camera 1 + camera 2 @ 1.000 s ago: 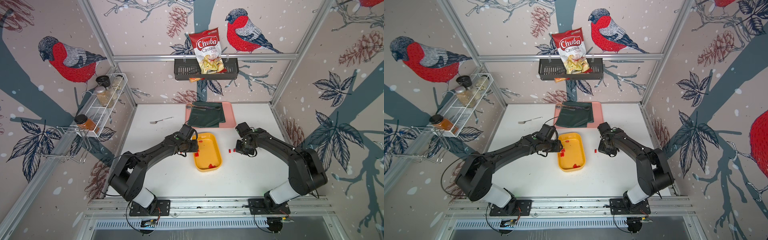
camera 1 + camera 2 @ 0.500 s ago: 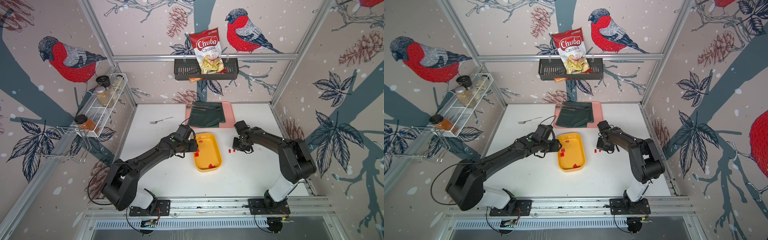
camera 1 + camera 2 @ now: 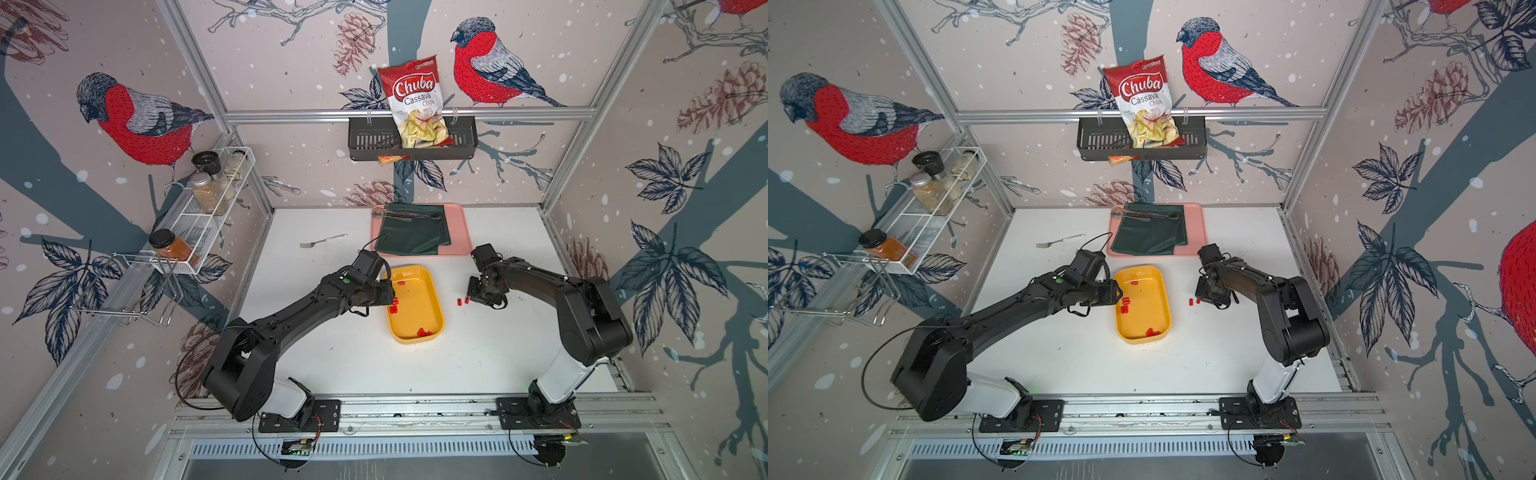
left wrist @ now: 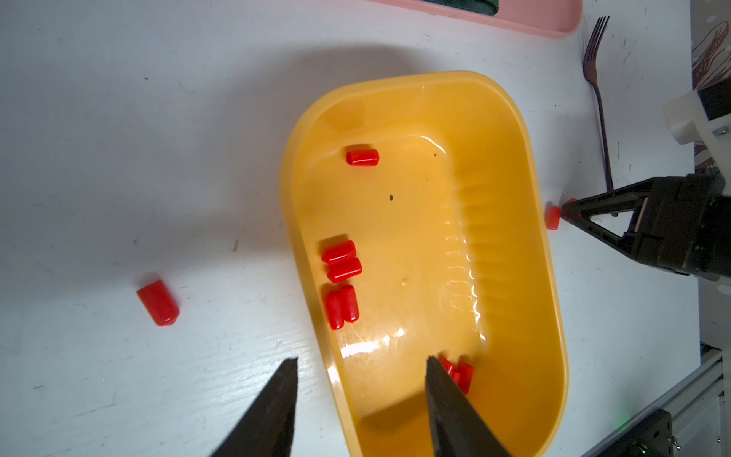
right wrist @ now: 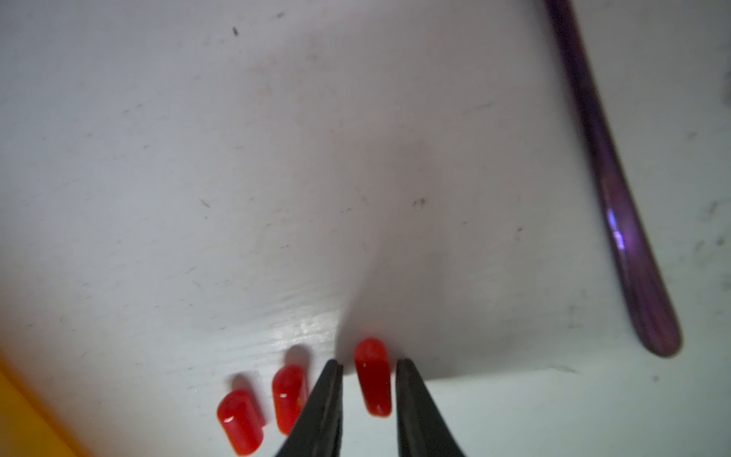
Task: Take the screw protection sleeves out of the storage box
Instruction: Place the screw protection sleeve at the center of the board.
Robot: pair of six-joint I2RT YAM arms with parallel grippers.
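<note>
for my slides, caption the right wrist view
Right gripper open around a screw protection sleeve on the table, two more beside it

- Right gripper (image 5: 370, 361): closed a second ago, its fingers now stand apart. One screw protection sleeve (image 5: 372, 382) lies on the table (image 5: 277, 158) between them.
- In the top right view a second red sleeve (image 3: 466, 299) now shows at the right fingertips, beside the one (image 3: 459, 302) already there a second ago.
- Right arm elbow (image 3: 594, 324): now sits closer in toward the table's middle and farther from the near rail. The gripper end shifts only slightly toward the storage box (image 3: 437, 291).
- Left arm elbow (image 3: 237, 365): has swung outward and toward the near left corner, so the arm reaches the box more stretched out.
</note>
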